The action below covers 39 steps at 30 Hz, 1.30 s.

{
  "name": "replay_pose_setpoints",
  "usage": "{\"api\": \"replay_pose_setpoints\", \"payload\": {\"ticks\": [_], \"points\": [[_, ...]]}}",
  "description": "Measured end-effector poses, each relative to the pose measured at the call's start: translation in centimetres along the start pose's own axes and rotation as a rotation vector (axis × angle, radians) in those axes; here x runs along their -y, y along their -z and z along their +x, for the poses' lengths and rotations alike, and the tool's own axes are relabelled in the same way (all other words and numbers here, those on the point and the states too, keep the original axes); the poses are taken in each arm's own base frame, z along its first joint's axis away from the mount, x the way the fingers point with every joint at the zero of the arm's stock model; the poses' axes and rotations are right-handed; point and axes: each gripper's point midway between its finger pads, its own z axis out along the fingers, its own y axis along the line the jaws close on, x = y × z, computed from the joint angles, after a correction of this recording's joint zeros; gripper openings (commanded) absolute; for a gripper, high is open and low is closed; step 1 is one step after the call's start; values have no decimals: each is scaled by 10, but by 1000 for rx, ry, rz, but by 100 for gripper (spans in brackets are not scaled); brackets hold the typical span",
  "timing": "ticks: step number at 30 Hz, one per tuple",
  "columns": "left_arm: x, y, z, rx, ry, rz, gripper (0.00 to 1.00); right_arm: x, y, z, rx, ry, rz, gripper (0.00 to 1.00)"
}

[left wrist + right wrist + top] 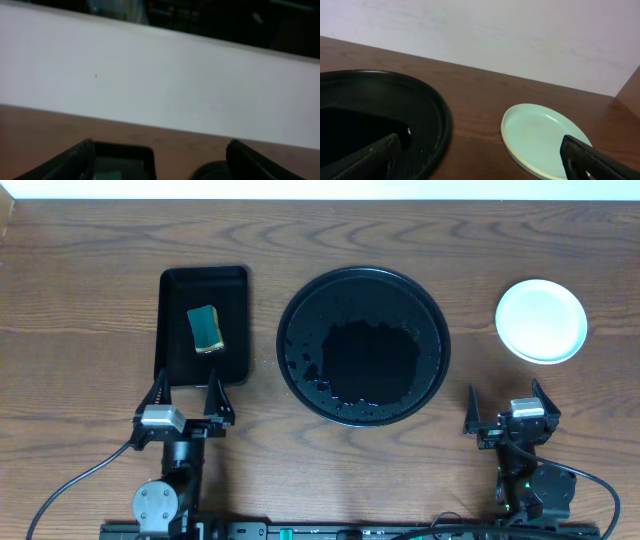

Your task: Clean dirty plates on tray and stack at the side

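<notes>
The round black tray sits at the table's middle with a puddle of water in it; its rim shows in the right wrist view. The plates lie stacked to the right of the tray, a pale mint one on top with a yellow edge showing beneath it in the right wrist view. My left gripper is open and empty at the near edge of the rectangular tray. My right gripper is open and empty, near the front edge, below the stack.
A smaller rectangular black tray at the left holds a green and yellow sponge. A pale wall runs along the table's far edge.
</notes>
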Motion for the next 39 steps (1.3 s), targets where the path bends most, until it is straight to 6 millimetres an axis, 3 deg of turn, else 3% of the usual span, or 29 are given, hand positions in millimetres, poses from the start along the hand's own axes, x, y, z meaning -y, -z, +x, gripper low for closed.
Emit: {"api": "replay_pose_setpoints", "payload": {"ticks": [6,9,39], "points": [[-16,5,60,-199,2,-64,84,0,0,0,0,0,0,99],[-20,9,78,-274,1,-82,84,0,0,0,0,0,0,99],[-26,10,77,-286,-109,-84,84,0,0,0,0,0,0,99]]}}
